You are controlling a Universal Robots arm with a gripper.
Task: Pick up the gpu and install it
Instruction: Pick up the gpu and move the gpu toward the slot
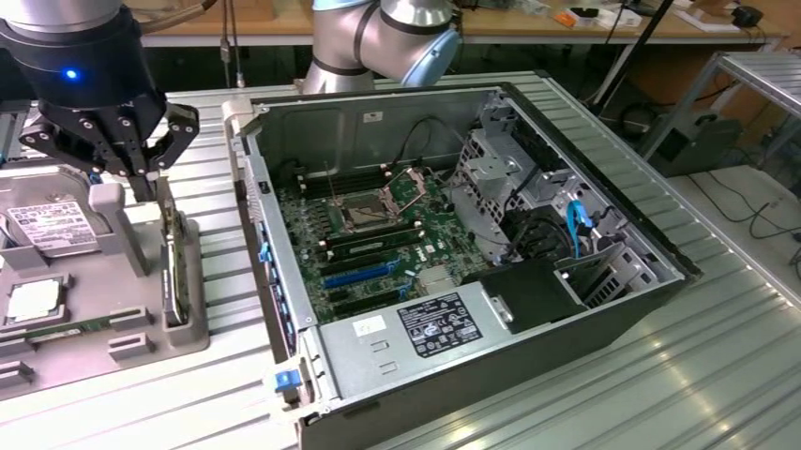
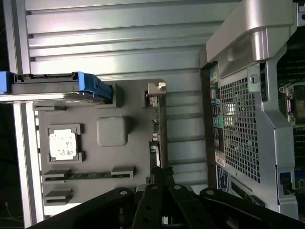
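Nearest is the ribbed metal table (image 1: 601, 394), and on it the open computer case (image 1: 414, 403) lying on its side; inside, at the near end, sits a power supply (image 1: 432, 323) with a white-and-black label, and beyond it the green motherboard (image 1: 375, 234) with blue slots (image 1: 363, 274) and a bare processor socket (image 1: 370, 211); a blue cable (image 1: 576, 225) loops by the drive cage on the exterior view's right.

On the exterior view's left of the case, just beside it, lies a grey tray (image 1: 126, 319) with moulded pockets; a narrow green memory stick (image 1: 63, 328) lies in a near pocket, a square processor chip (image 1: 32, 300) in the next, and further back a silver hard drive (image 1: 51, 225) with a white label.

The gpu (image 1: 178, 272) stands on edge in a slot along the tray's side next to the case, its thin upper edge uppermost; in the wrist view the gpu (image 2: 158, 129) shows as a narrow strip running along the tray's border and into the fingertips.

The gripper (image 1: 148, 187) is at the far end of that card, its black fingers drawn fully together on nothing at the card's upper edge; the card sits in its slot; in the wrist view the gripper (image 2: 162, 174) meets the same edge.

Behind the case rises the arm's silver and blue base (image 1: 375, 37); beyond it stand wooden benches.
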